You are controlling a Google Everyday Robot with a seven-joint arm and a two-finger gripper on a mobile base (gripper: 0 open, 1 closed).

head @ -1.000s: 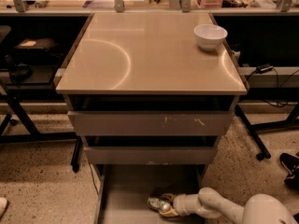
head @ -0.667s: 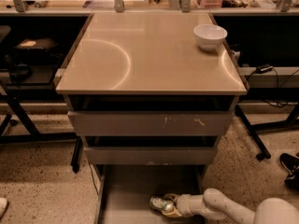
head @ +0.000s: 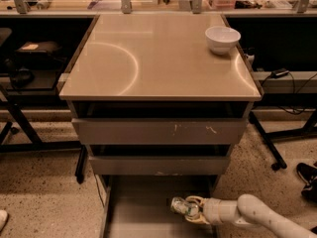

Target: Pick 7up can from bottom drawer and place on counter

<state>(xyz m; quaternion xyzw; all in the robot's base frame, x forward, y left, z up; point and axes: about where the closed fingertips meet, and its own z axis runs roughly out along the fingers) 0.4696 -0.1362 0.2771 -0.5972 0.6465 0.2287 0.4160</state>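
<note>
Gripper point(head: 187, 209) is over the open bottom drawer point(head: 141, 209), right side, fingers clenched on the 7up can point(head: 178, 206) well above the drawer floor. Step looks like lift-out. Best done by drawing out from under the middle drawer front point(head: 158, 165) before rising further, then aiming for bare counter point(head: 158, 58), away from the white bowl point(head: 222, 37).
</note>
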